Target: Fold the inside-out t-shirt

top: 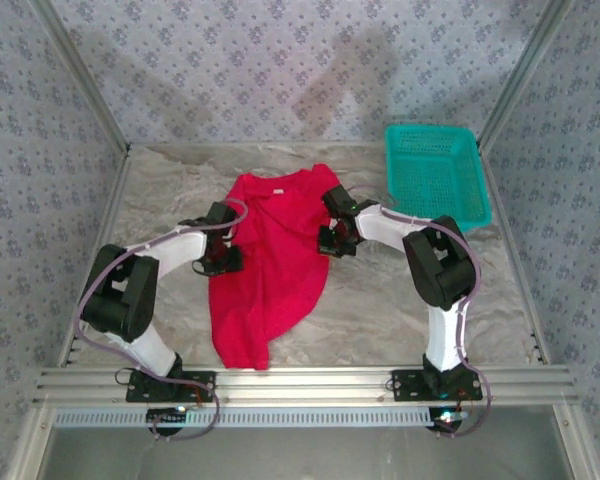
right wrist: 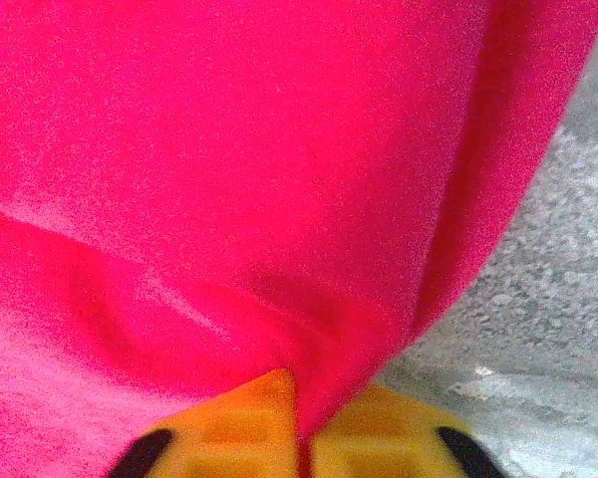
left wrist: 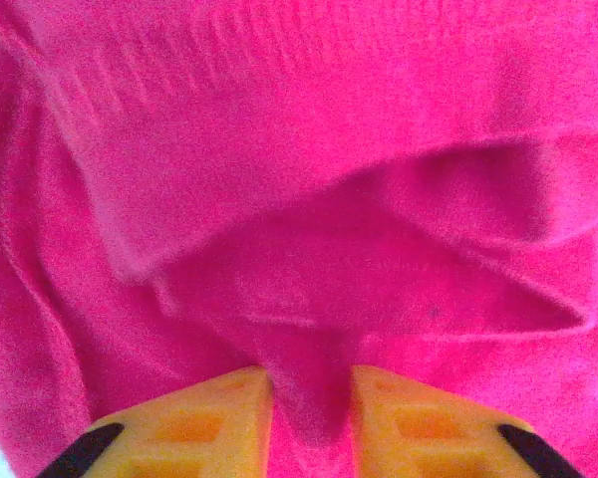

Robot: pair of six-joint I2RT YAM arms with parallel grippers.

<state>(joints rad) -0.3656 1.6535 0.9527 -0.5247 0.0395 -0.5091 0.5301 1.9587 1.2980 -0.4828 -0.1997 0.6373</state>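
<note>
The bright red t-shirt (top: pixel 270 265) lies bunched lengthwise on the table, a small white neck tag (top: pixel 277 189) at its far end. At its left edge my left gripper (top: pixel 227 257) is shut on a fold of the red cloth (left wrist: pixel 309 398), which bulges between the yellow fingers (left wrist: pixel 219 418). On the shirt's right edge my right gripper (top: pixel 332 240) is shut on the t-shirt too. There a thin pinch of cloth (right wrist: pixel 319 398) runs down between the yellow fingers (right wrist: pixel 249 428), which nearly meet.
A teal mesh basket (top: pixel 438 172) stands at the back right of the table. Crinkled pale covering (top: pixel 400 300) lies over the table around the shirt. Patterned walls enclose the left, back and right sides. An aluminium rail (top: pixel 300 383) runs along the near edge.
</note>
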